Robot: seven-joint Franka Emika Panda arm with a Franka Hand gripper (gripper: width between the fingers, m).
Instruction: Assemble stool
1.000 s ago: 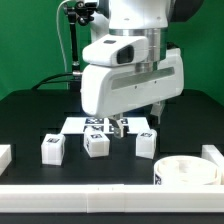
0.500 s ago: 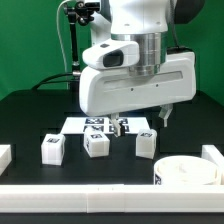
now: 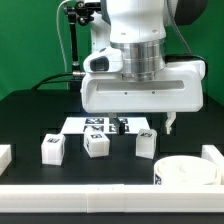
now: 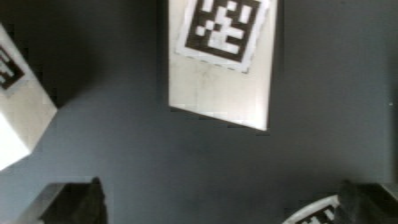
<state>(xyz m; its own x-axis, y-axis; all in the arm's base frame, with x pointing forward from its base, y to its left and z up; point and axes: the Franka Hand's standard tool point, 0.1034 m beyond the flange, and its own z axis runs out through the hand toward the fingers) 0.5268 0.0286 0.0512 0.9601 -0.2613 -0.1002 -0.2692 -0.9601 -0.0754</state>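
Observation:
Three white tagged leg blocks stand in a row on the black table: left (image 3: 52, 148), middle (image 3: 96, 145), right (image 3: 146, 143). The round rimmed seat disc (image 3: 188, 172) lies at the front of the exterior view's right. My gripper (image 3: 141, 127) hangs above the table just in front of the right block, open and empty. In the wrist view my gripper (image 4: 210, 205) shows two dark fingertips (image 4: 71, 200) wide apart with bare table between them. A leg block (image 4: 222, 70) lies ahead of it, and another white piece (image 4: 18, 100) sits at the frame edge.
The marker board (image 3: 98, 124) lies behind the blocks. Plain white bars run along the front edge (image 3: 80, 190) and stand at both sides (image 3: 4, 155) (image 3: 211, 155). A camera stand (image 3: 78, 30) rises at the back.
My hand has turned about its vertical axis, so its broad face now points at the exterior camera, and one finger has swung to the exterior view's right. The blocks and seat have not moved.

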